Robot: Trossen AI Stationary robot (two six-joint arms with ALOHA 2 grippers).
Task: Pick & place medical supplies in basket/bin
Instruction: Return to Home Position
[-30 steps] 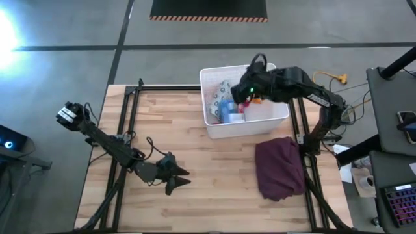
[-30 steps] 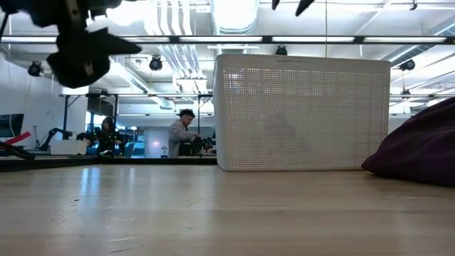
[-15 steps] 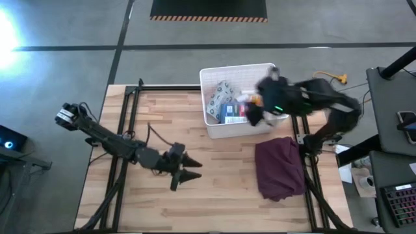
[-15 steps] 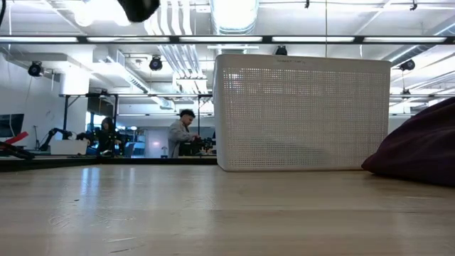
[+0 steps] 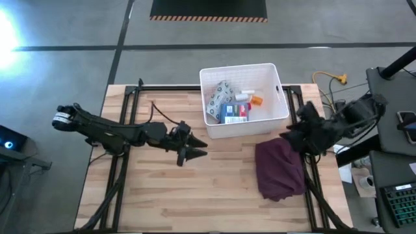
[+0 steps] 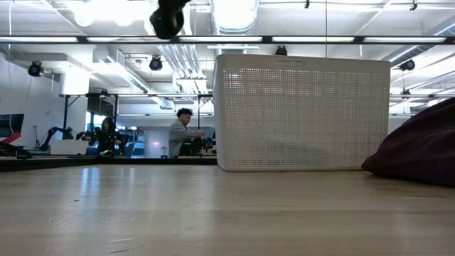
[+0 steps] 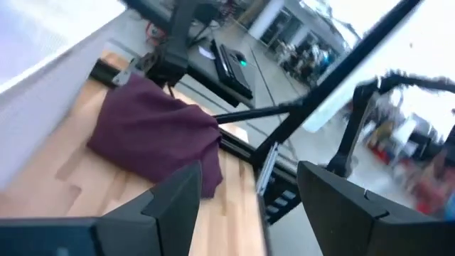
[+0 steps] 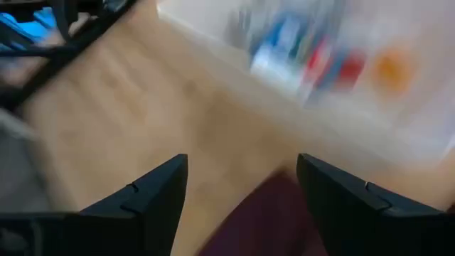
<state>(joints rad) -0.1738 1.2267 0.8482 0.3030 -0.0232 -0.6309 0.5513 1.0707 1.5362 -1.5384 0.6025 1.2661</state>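
Standing at the far edge of the table (image 5: 162, 195), the white bin (image 5: 283, 112) is set mouth upward with its long axis running side to side. In the low view its perforated broad wall is turned to the camera. Inside, the grey-green dotted pouch (image 5: 220, 93) is lodged at the left end. The blue first-aid box (image 5: 229, 113) is laid flat, its long side along the near wall. The orange pill bottle (image 5: 257, 101) and a small white bottle (image 5: 245, 95) are seen near the middle. The maroon cloth (image 5: 281, 168) is heaped just in front of the bin's right end. The left gripper (image 5: 203, 149) is held over bare wood left of the bin, pointed rightward, fingers spread. The right gripper (image 8: 242, 160) is held by the cloth, fingers parted.
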